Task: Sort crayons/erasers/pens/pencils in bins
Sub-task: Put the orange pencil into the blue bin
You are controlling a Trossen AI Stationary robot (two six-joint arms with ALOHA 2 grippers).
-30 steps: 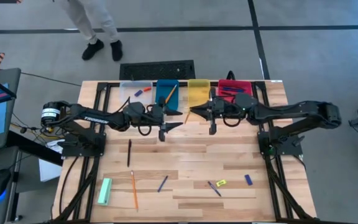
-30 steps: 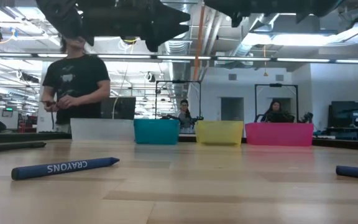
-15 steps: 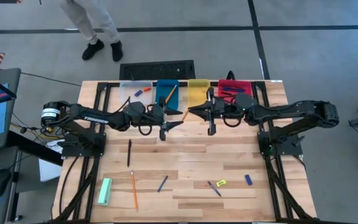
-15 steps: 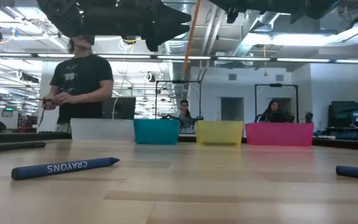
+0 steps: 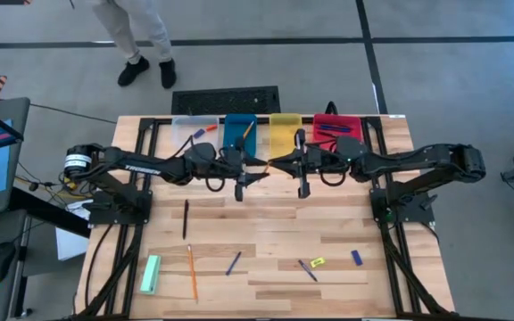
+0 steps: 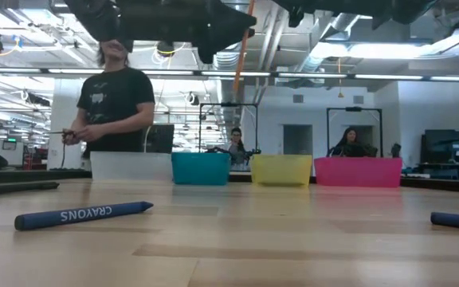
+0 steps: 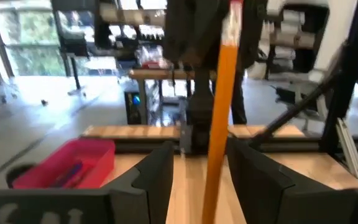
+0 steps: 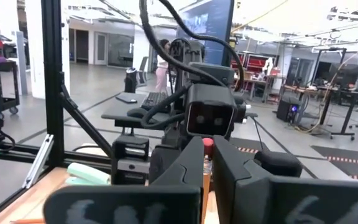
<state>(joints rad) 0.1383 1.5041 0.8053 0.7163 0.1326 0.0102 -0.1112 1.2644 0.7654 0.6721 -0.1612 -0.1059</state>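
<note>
Sorting is judged partly done. Four bins are counted in a row at the far edge of the surface: a clear bin, a blue bin, a yellow bin and a red bin. Small red and blue pieces are seen in the clear bin, an orange pencil leans in the blue bin, dark sticks lie in the red bin, and nothing can be made out in the yellow bin. One more pencil is held in mid-air between the two arms, in front of the blue and yellow bins: the right gripper is pinched on it, while the left gripper stands spread around it, not gripping. Seven things are counted still loose on the near half of the surface: one dark pen, one orange pencil, two blue crayons, one yellow eraser, one blue eraser and one pale green block. Whether the shorter dark sticks are crayons or pens cannot be told from above.
</note>
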